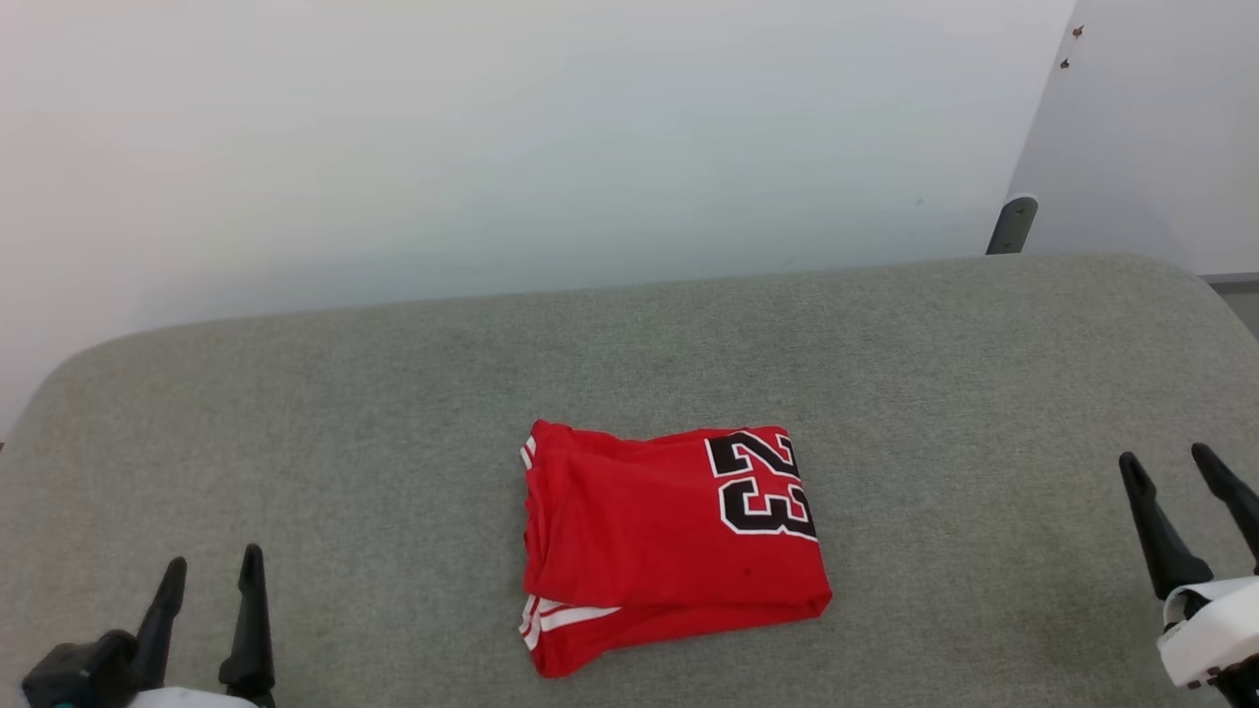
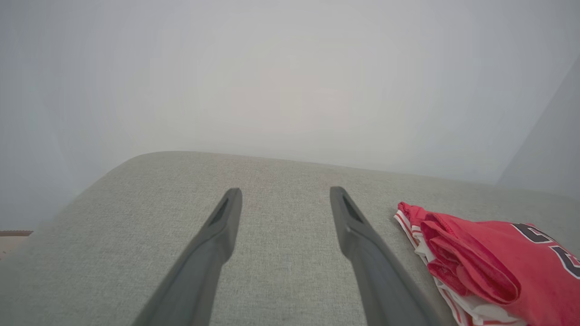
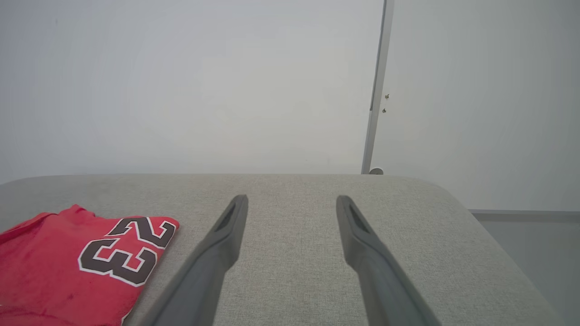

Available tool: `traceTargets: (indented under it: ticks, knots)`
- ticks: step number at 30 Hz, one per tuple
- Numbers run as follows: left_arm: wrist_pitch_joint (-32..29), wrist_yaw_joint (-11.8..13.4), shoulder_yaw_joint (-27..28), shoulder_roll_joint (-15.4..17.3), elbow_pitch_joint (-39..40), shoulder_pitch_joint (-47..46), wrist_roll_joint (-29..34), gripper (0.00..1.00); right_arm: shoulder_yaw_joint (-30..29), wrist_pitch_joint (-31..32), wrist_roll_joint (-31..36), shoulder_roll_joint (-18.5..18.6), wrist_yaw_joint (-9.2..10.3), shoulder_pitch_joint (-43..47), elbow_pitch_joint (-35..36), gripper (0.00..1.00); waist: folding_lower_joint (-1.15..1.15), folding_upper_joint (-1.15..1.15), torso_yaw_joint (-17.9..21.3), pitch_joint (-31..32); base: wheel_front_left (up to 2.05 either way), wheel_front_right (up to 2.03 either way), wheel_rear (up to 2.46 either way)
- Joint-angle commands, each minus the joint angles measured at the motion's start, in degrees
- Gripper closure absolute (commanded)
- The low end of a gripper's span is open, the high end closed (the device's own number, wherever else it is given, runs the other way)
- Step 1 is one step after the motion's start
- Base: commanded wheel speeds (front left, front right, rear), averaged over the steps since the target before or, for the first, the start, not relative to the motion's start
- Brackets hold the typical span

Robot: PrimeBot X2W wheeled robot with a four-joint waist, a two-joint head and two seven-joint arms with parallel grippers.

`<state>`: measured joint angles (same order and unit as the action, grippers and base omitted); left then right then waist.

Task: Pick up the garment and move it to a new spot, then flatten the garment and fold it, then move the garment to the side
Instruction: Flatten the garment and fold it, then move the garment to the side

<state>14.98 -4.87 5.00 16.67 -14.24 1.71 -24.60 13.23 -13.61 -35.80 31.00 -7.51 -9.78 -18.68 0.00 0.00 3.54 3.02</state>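
One garment (image 1: 669, 536), two grippers (image 1: 214, 557) (image 1: 1166, 453), seemingly one grey cushion (image 1: 393, 413).

Right wrist view. I saw my right gripper (image 3: 291, 199) with its two dark fingers spread apart and empty over the grey fabric surface (image 3: 421, 235). The folded red jersey (image 3: 50, 271) lay at lower left, its black, white-outlined number 23 (image 3: 127, 249) facing up, near the finger (image 3: 217, 253) on that side. A pale wall (image 3: 181, 90) stood behind.

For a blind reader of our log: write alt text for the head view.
A folded red jersey with a black 23 showing lies in the middle of a grey fabric surface. The left gripper at lower left and the right gripper at lower right are both open, apart from it. A pale wall stands behind.
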Motion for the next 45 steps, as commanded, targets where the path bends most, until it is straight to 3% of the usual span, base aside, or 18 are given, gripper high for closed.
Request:
traceTargets:
  ticks: [1, 17, 45]
  knots:
    - [0.16, 0.03, 0.18, 0.16, 0.11, 0.64, -0.11, 0.00, -0.59, 0.39, 0.46, -0.50, 0.05, 0.95, 0.67, 0.00, 0.00, 0.00, 0.04, 0.00, 0.00, 0.00, 0.00]
    - [0.19, 0.24, -0.25, -0.36, 0.63, 0.68, -0.64, 0.00, -5.83, 4.42, 4.27, -3.89, 0.05, 5.17, 7.01, 0.00, 0.00, 0.00, -0.21, 0.07, 0.00, 0.00, 0.00]
    - [-0.59, 1.01, -1.31, 0.09, 2.37, 1.69, -1.90, 0.00, -8.10, 7.82, 7.03, -6.22, 0.05, 7.54, 10.88, 0.00, 0.00, 0.00, -0.76, -0.04, 0.00, 0.00, 0.00]
